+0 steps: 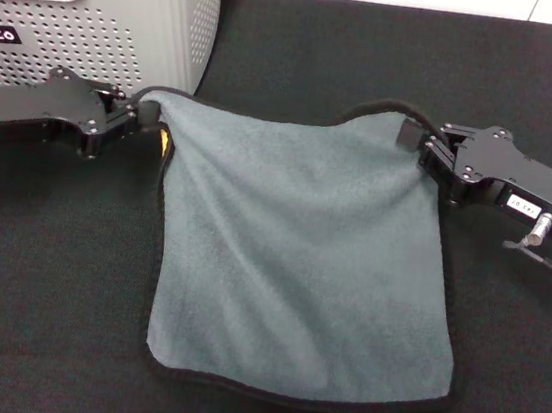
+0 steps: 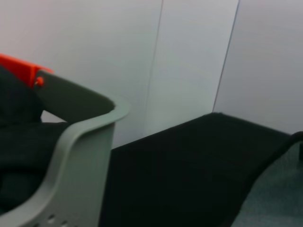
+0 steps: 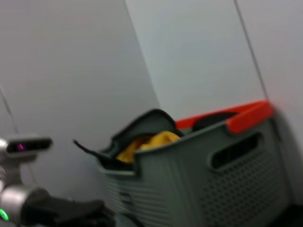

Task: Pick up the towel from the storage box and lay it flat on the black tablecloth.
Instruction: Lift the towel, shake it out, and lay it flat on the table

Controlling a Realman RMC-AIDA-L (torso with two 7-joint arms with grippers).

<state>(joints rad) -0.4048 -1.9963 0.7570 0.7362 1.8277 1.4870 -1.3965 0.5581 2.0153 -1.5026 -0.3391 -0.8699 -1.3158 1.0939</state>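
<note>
Towel [image 1: 300,260] near hem lies flat on the black tablecloth [image 1: 497,375], grey side up. Left gripper [image 1: 146,113] and right gripper [image 1: 417,143] each pinch a far corner, slightly raised. Soft, light, limp, so corners are the right hold. Storage box [image 1: 126,32] behind holds another yellow-black cloth [image 3: 147,142].
</note>
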